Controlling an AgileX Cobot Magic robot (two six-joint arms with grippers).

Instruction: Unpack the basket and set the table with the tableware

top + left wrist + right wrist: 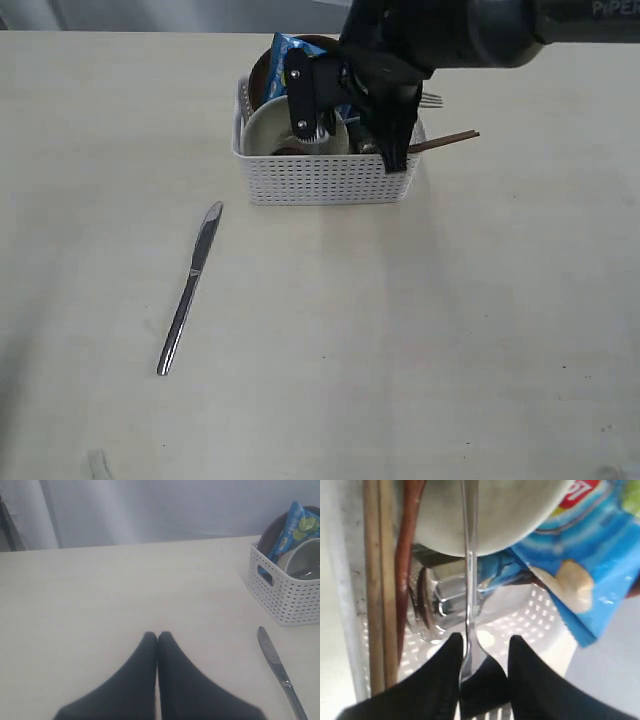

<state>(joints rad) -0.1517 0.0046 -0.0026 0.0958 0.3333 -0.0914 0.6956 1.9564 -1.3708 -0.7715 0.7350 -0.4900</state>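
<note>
A: We log the basket at the far middle of the table, loaded.

B: Agreed. We see the right gripper down inside its right end. The jaws stand partly apart, straddling the fork. The shaft lies against one jaw with a gap to the other, so we do not call it a clamp.

A: Around the fork we note the cream bowl tipped on edge and the steel cup on its side, low in the basket. The blue chip bag is just beside the bowl.

B: We add the chopsticks and the red-brown spoon, side by side along one wall. Their ends poke out over the basket's right rim. The brown plate stands on edge at the far left, behind the bag.

A: Outside, we have the knife flat on the table. It is left of the basket and nearer, well apart from it, with the blade end pointing toward it.

B: Left gripper: we see the jaws pressed together with nothing between them. It is above bare table, well apart from knife and basket.
</note>
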